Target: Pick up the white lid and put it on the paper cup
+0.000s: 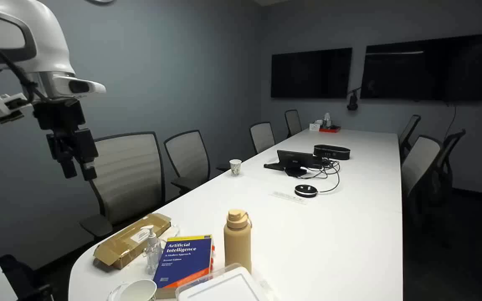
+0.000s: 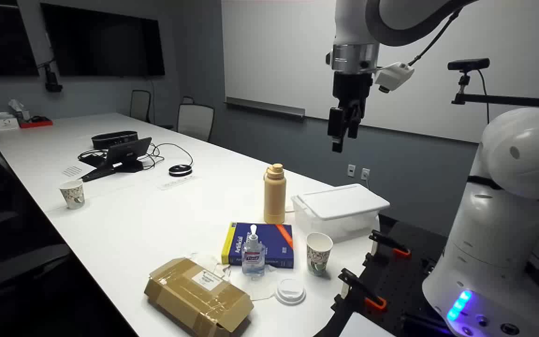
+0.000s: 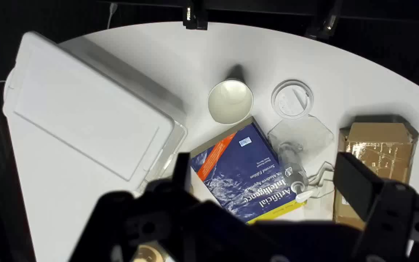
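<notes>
The white lid (image 2: 290, 291) lies flat on the table near its curved end. In the wrist view the lid (image 3: 292, 99) is right of the paper cup (image 3: 230, 102). The paper cup (image 2: 319, 255) stands upright and open, with a floral pattern; it also shows at the bottom of an exterior view (image 1: 138, 289), where a white edge behind it seems to be the lid. My gripper (image 2: 345, 138) hangs high above the table, pointing down, and shows in the air in an exterior view (image 1: 79, 170). In the wrist view its fingers (image 3: 267, 171) are wide apart with nothing between them.
A blue book (image 3: 246, 171), a sanitizer pump bottle (image 2: 253, 257) and a cardboard box (image 2: 199, 295) lie close to the lid and cup. A tall tan bottle (image 2: 275, 196) and a lidded plastic box (image 2: 339, 201) stand nearby. Another cup (image 2: 73, 194) stands farther off.
</notes>
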Available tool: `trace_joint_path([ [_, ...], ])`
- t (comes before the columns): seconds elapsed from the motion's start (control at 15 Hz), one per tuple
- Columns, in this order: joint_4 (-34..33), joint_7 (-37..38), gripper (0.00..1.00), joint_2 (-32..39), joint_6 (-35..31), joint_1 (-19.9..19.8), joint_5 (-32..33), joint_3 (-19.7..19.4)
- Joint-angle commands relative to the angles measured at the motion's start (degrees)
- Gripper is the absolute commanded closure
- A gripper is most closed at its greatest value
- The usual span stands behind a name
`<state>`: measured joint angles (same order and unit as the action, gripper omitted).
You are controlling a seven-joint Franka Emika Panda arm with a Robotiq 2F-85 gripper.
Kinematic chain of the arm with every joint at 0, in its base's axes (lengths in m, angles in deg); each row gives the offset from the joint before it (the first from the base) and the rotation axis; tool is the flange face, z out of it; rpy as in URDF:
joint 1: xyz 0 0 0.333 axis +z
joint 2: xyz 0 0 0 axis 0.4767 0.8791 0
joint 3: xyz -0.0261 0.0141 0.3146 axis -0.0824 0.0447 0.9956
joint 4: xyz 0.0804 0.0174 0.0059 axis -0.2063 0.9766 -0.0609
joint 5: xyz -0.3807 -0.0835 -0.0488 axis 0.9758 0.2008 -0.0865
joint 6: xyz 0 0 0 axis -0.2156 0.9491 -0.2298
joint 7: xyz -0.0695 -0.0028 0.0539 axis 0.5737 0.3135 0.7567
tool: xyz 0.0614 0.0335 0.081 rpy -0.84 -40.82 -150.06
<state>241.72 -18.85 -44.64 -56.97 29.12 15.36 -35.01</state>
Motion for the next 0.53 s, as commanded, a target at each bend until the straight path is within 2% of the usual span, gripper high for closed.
trace_joint_path([
  [0.0, 0.18, 0.30, 0.00, 0.13, 0.20, 0.44, 0.32, -0.39],
  [0.47, 0.55, 0.30, 0.00, 0.61, 0.20, 0.45, 0.32, -0.41],
])
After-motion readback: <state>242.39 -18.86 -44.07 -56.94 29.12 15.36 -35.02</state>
